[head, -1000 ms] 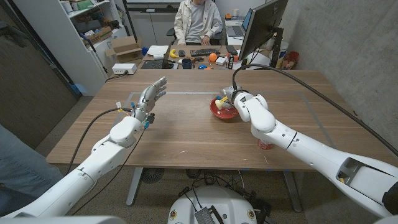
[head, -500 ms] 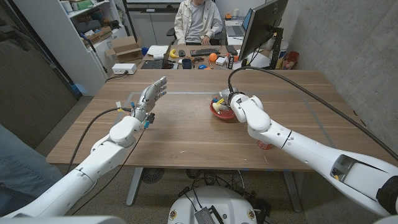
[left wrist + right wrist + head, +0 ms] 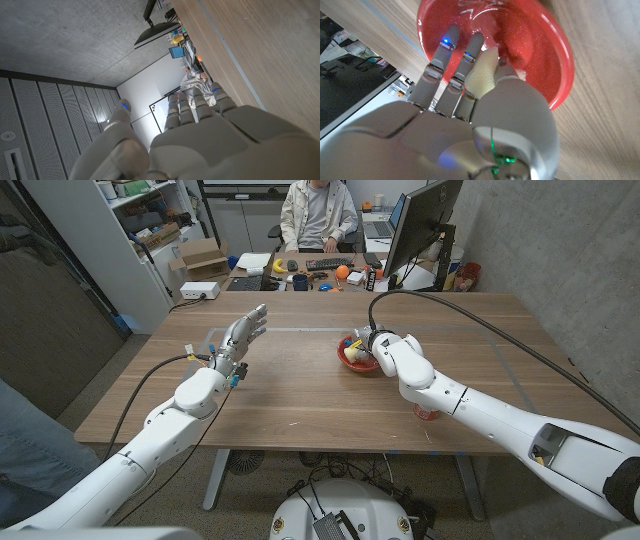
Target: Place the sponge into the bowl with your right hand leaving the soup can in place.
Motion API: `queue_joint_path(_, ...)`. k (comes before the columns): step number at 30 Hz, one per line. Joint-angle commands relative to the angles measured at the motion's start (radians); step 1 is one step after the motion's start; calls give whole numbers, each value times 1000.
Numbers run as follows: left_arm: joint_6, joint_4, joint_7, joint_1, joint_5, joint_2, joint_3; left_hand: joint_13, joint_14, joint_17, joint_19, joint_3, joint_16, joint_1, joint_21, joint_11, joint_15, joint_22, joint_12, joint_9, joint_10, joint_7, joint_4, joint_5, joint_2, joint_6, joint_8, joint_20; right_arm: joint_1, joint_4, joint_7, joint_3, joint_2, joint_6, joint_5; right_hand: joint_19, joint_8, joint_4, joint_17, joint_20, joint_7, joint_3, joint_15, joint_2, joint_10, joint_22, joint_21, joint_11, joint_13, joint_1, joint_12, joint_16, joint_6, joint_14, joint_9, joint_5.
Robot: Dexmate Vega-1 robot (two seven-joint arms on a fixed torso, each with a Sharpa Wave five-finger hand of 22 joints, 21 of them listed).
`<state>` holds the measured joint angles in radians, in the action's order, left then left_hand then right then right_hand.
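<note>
one sponge over red bowl

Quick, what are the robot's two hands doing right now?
Left hand: open, holding nothing.
Right hand: holding the sponge over the red bowl.

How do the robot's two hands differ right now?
The right hand reaches into the red bowl and holds a pale yellow sponge; the left hand holds nothing. The left hand hangs over bare table with fingers spread, well apart from the bowl. Both are grey-white.
</note>
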<state>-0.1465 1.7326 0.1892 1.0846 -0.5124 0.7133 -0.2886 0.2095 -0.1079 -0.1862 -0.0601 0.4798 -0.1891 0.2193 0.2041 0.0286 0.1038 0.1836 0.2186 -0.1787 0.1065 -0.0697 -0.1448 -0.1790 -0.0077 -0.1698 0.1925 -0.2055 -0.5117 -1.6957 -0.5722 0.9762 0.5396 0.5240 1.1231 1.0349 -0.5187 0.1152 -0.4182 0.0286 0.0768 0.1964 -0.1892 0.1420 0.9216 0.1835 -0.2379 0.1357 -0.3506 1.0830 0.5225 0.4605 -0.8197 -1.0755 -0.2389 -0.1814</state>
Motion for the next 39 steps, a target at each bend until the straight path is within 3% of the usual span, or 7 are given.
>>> queue_joint_path(1,6,-1,3,-3,4,-2,-4,2,-1,-3,-1,-1,-5,10,-1,0,-2,2,4,-5,1,2,-5,3,1,-3,1,-5,15,12,25,13,18,6,-40,3,0,-3,-5,1,82,9,-23,16,14,2,3,16,-1,2,-8,-4,-70,-8,-5,-3)
queue_joint_path(16,15,-18,-7,-28,15,-9,-25,2,-1,-3,0,-2,-5,13,-1,-1,-2,2,5,-5,4,2,-5,3,0,-4,1,-5,23,-10,-5,20,43,16,-54,2,12,5,-12,8,97,12,-18,11,-2,2,3,12,11,10,-27,-11,-49,0,-3,0)
queue_joint_path(25,16,-33,-20,-40,13,-13,-35,2,-1,-3,0,-2,-5,15,-1,1,-3,3,5,-5,4,2,-4,3,0,-4,1,-5,22,-46,-52,31,57,22,-36,-4,36,17,-22,19,106,11,-8,-3,-36,1,5,9,21,20,-51,-17,1,17,0,3)
queue_joint_path(39,13,-44,-36,-53,11,-15,-46,2,-5,-3,-1,-4,-7,17,0,1,-2,3,4,-5,4,3,-3,3,-1,-3,1,-5,10,-65,-41,16,59,10,-33,-7,85,21,-30,33,125,-2,5,-27,-108,1,7,4,20,11,-86,-25,88,28,7,6)
